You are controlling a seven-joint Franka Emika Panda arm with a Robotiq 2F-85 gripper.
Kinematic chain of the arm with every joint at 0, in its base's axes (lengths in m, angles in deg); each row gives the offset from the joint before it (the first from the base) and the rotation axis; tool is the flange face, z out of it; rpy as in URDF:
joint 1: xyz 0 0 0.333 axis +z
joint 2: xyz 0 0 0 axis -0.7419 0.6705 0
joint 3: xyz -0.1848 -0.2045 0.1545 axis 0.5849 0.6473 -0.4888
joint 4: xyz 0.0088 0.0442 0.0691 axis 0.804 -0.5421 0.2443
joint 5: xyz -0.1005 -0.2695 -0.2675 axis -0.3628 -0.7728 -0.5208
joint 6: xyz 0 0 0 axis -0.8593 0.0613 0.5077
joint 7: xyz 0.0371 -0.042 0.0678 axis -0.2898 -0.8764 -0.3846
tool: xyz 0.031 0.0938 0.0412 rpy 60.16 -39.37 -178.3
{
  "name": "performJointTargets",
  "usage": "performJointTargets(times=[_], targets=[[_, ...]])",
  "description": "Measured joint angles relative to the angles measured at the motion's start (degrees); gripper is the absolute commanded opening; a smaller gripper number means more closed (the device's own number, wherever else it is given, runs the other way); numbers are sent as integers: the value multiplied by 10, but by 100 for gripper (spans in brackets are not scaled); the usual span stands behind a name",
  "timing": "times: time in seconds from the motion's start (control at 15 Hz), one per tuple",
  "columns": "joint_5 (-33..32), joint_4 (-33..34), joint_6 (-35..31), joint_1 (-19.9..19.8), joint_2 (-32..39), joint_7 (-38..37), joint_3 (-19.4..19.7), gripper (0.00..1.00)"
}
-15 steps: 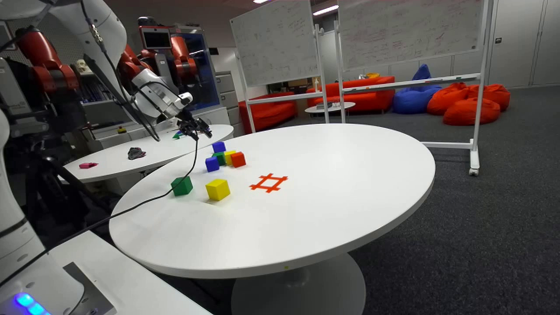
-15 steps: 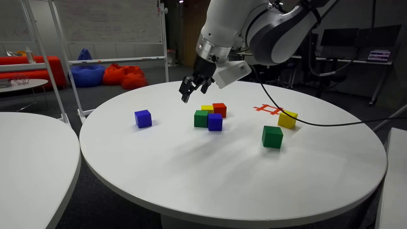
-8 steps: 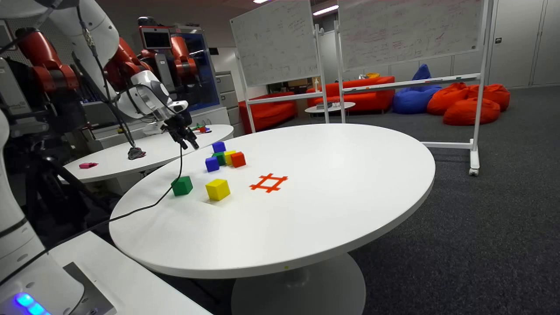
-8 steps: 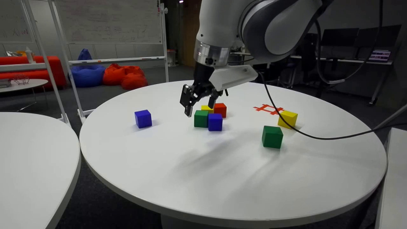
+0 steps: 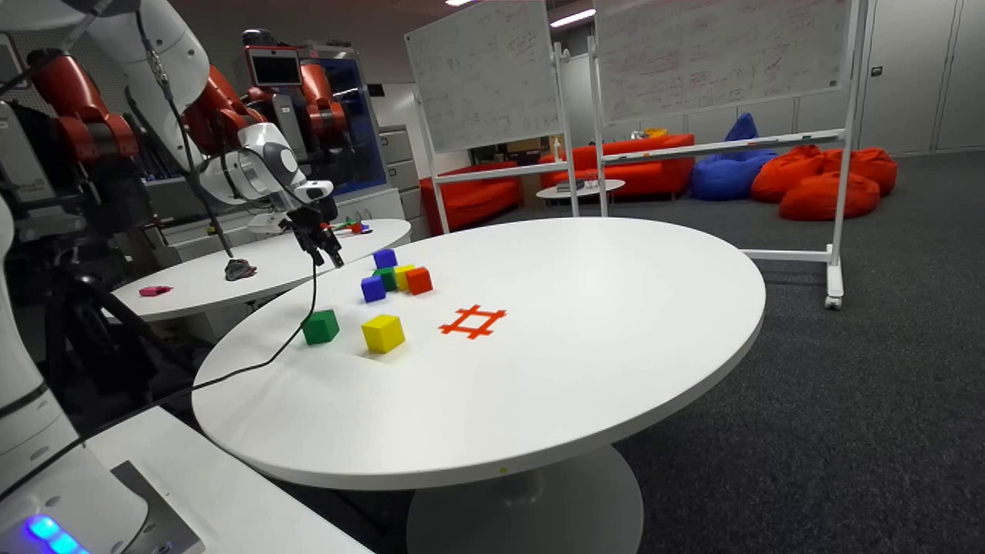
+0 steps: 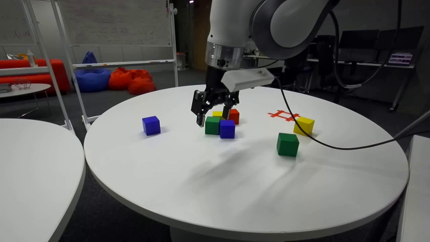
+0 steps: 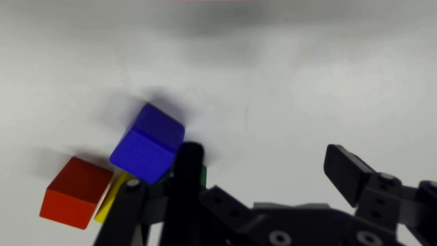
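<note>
My gripper (image 7: 262, 146) stands open above the round white table, nothing between its fingers. In the wrist view its left finger (image 7: 187, 171) overlaps a green cube (image 7: 204, 176), mostly hidden behind it, and the edge of a blue cube (image 7: 146, 147); I cannot tell whether it touches them. A yellow cube (image 7: 111, 200) and a red cube (image 7: 75, 193) lie close by, lower left. In an exterior view the gripper (image 6: 213, 121) hangs over this cluster of green cube (image 6: 211, 126), blue cube (image 6: 227, 130), yellow cube (image 6: 217, 114) and red cube (image 6: 235, 116).
Apart from the cluster lie another blue cube (image 6: 151, 125), a green cube (image 6: 287, 145) and a yellow cube (image 6: 307, 123). Red tape (image 5: 472, 333) marks a square on the table (image 5: 585, 369). A black cable (image 6: 349, 148) droops from the arm across the tabletop.
My gripper has come down toward the cube cluster, mostly in the first half second, shifting only slightly since. The cable sags lower. All cubes lie where they were, and the jaws stay open.
</note>
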Motion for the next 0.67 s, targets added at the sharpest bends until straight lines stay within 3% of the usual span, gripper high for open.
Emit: performJointTargets(times=[0.33, 0.67], targets=[[0, 0, 0, 7, 1, -3, 9, 100], [69, 4, 58, 12, 2, -10, 11, 100]])
